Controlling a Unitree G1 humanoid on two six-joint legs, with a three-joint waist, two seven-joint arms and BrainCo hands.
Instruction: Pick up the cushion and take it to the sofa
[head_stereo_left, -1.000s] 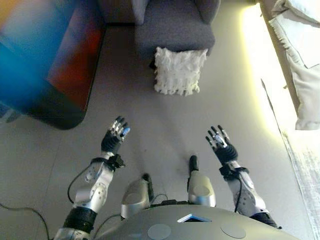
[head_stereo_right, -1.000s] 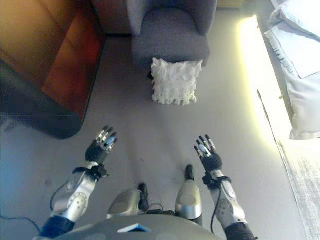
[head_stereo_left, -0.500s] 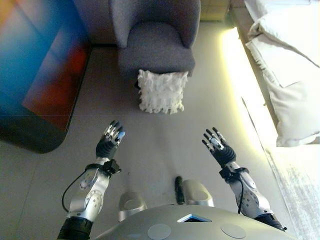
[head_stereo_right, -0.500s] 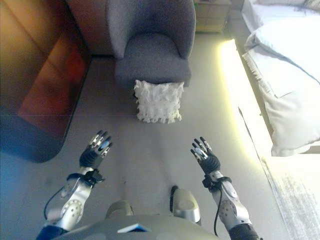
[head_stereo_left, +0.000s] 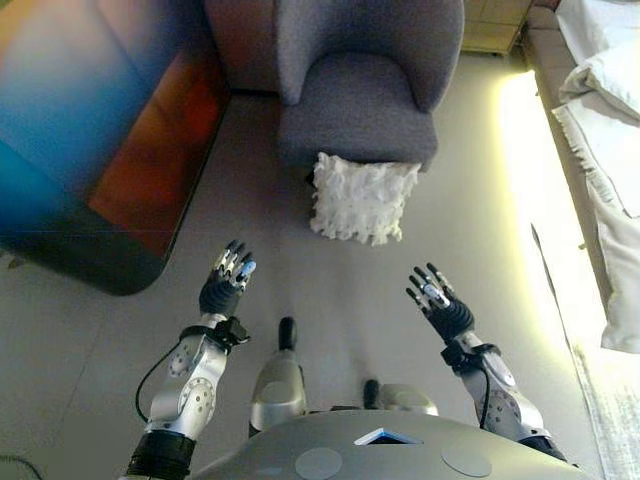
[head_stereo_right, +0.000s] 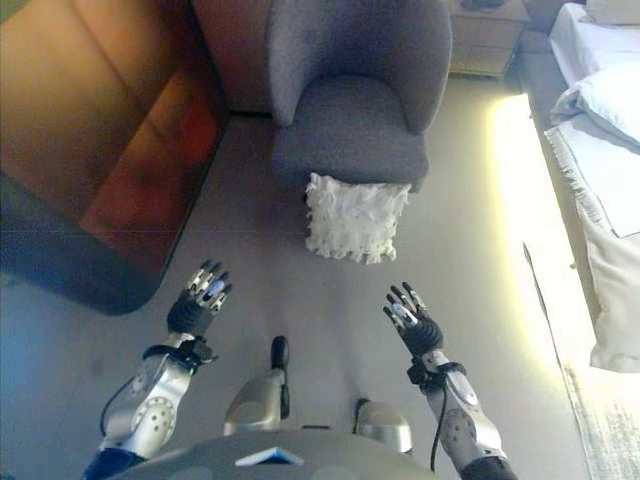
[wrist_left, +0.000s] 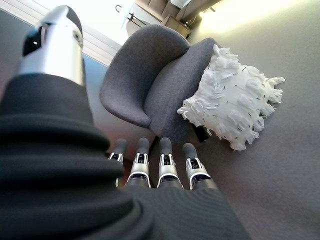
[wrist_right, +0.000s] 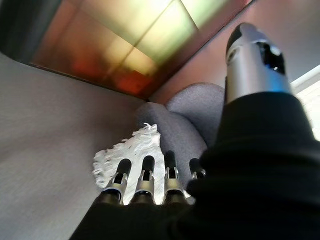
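Note:
A white ruffled cushion (head_stereo_left: 363, 198) stands on the floor, leaning against the front of a grey armchair (head_stereo_left: 362, 87). It also shows in the left wrist view (wrist_left: 233, 108) and the right wrist view (wrist_right: 125, 155). My left hand (head_stereo_left: 226, 283) is open and empty, held above the floor short of the cushion on its left. My right hand (head_stereo_left: 436, 301) is open and empty, short of the cushion on its right. A large glossy reddish panel (head_stereo_right: 100, 160) lies along the left side.
A bed with white bedding (head_stereo_left: 610, 150) runs along the right side, with a bright strip of light on the floor (head_stereo_left: 520, 180) beside it. Grey floor (head_stereo_left: 330, 275) lies between my hands and the cushion.
The view has shifted as I move; the armchair and cushion now sit lower in the picture. Both hands stay open and raised as before.

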